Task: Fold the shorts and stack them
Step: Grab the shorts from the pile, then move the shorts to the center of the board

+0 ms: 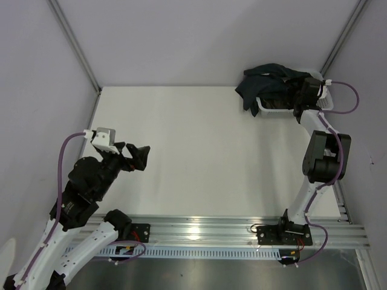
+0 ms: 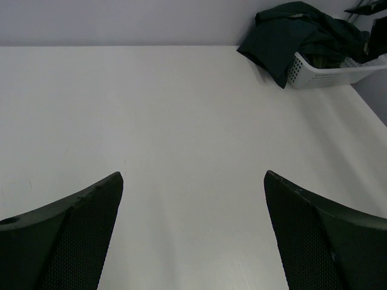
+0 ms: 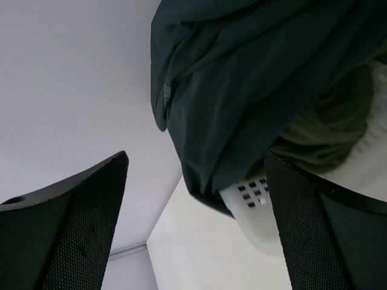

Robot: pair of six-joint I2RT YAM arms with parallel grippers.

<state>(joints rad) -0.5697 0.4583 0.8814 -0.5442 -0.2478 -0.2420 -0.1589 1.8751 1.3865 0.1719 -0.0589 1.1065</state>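
The dark teal-navy shorts (image 1: 261,84) lie bunched in a white perforated basket (image 1: 275,110) at the table's far right corner, one part hanging over its left rim. They also show in the left wrist view (image 2: 284,36) and close up in the right wrist view (image 3: 242,78). My right gripper (image 1: 300,96) is open at the basket, beside the fabric, holding nothing. In its wrist view (image 3: 196,163) the fabric hangs between and above the spread fingers. My left gripper (image 1: 140,157) is open and empty over the table's left side, seen also in its wrist view (image 2: 193,181).
An olive-green cloth (image 3: 320,139) lies in the basket under the shorts. Grey walls enclose the white table (image 1: 199,157) on three sides. A metal rail (image 1: 242,229) with the arm bases runs along the near edge.
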